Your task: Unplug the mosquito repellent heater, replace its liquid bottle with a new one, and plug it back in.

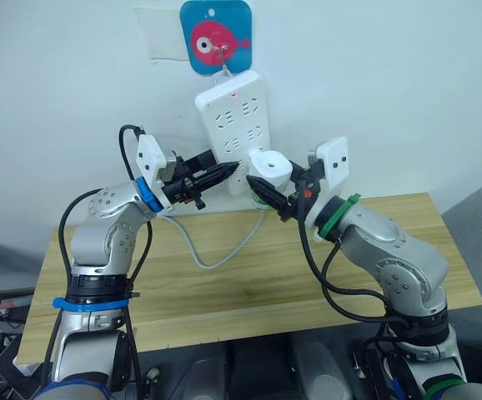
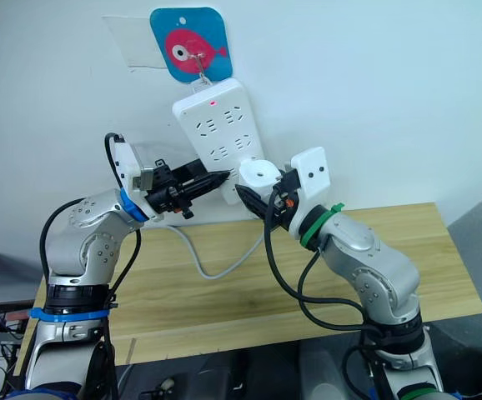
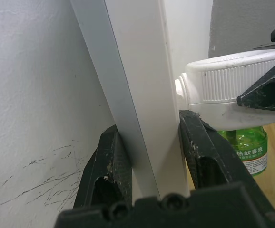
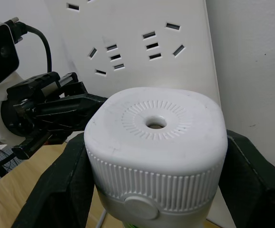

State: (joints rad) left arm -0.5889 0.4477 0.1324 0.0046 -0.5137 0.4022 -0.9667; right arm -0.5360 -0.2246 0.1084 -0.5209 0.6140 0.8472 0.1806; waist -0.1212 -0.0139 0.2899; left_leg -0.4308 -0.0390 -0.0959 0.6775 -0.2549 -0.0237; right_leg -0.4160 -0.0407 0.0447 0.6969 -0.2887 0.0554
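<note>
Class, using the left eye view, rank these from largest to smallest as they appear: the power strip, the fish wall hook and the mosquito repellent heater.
1. power strip
2. fish wall hook
3. mosquito repellent heater, held in the right gripper

On the green translucent liquid bottle [image 3: 246,148] we read a white label with Chinese characters "热蚊香液"; smaller print stays illegible.
</note>
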